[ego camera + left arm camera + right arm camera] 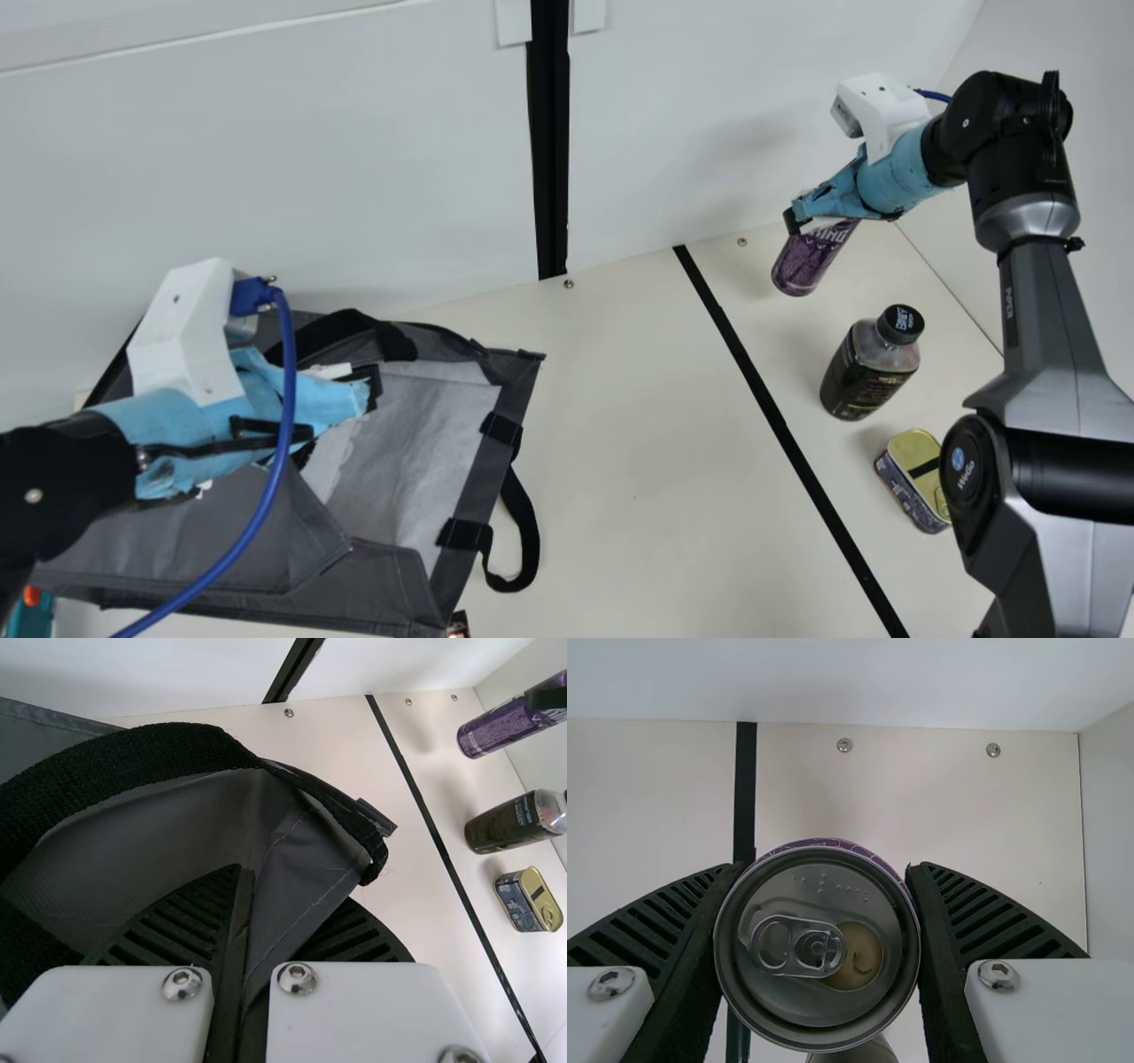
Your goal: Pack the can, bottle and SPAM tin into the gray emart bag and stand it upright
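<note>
Main view has our right gripper (808,223) closed around the upper part of the purple can (804,264). On its side toward our base stands the bottle (864,377), with the SPAM tin (912,478) farther along the same way. Our left gripper (365,390) pinches the fabric of the gray emart bag (399,580), which spreads out beneath and around it.

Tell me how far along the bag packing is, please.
Barely started, it seems: nothing is packed, as all three groceries are outside the gray bag. In hand: the purple can, held by the right gripper, and the bag's fabric, apparently pinched by the left gripper. Left to do: pack the can, plus the bottle and SPAM tin on the table, and stand the slumped-looking bag upright.
</note>
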Available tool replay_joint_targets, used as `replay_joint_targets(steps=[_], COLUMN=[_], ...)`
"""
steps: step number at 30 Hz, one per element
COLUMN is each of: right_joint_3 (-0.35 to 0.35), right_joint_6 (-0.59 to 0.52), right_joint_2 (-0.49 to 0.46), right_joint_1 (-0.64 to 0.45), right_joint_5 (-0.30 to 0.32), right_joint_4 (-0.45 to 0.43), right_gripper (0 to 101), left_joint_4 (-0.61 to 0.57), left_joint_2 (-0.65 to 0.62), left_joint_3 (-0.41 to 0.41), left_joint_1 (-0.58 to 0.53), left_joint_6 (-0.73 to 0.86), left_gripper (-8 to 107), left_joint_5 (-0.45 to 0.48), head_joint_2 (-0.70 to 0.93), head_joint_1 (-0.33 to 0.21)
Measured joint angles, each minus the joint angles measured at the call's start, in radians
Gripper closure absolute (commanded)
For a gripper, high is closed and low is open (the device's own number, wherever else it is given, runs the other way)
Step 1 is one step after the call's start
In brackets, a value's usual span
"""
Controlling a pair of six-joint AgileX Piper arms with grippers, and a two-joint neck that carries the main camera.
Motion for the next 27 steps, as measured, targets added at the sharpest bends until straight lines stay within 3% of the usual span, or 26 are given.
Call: replay_joint_targets(steps=[27], right_joint_3=[0.237], right_joint_6=[-0.188], right_joint_2=[-0.207], right_joint_1=[0.075], right_joint_5=[-0.002], right_joint_4=[0.073], right_gripper=[101], left_joint_4=[0.0], left_joint_2=[0.0], left_joint_3=[0.0], left_joint_1=[0.0], left_joint_6=[0.0], left_gripper=[107], left_joint_5=[0.0], head_joint_2=[0.0], head_joint_1=[0.0])
